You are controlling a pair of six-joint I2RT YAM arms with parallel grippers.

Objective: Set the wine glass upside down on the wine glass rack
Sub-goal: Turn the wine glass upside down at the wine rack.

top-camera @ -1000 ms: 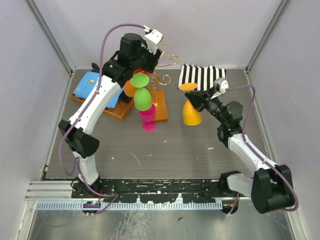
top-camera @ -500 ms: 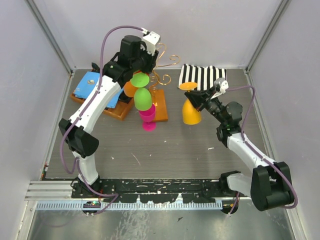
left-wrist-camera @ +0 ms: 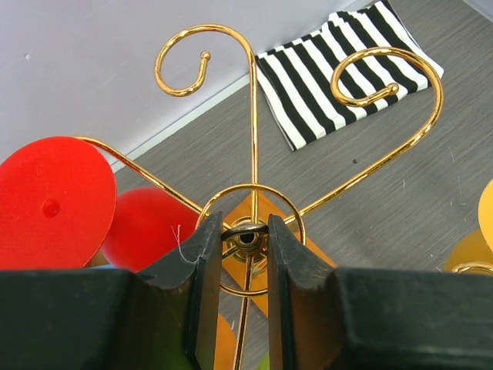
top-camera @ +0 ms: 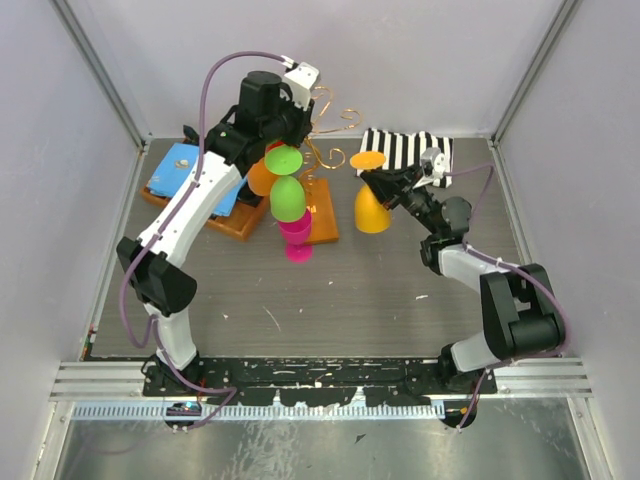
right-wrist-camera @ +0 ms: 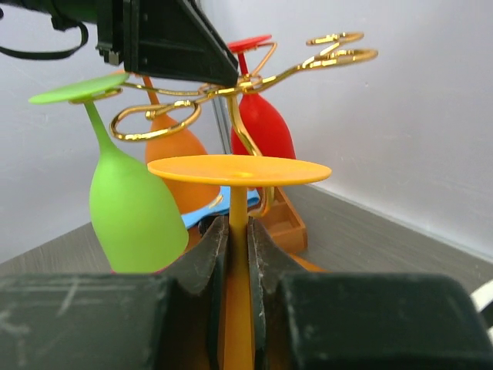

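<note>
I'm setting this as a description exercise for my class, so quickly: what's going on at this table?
The right gripper is shut on the stem of a yellow wine glass, held upside down beside the gold wine glass rack. The left gripper sits at the rack's centre hub, jaws either side of it; whether it pinches is unclear. A green glass, red glass and orange glass already hang there.

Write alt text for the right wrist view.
The right jaws pinch the stem of an upside-down yellow glass, its foot on top. Behind it, a gold wire rack holds a green glass, an orange glass and a red glass, bowls down.
</note>
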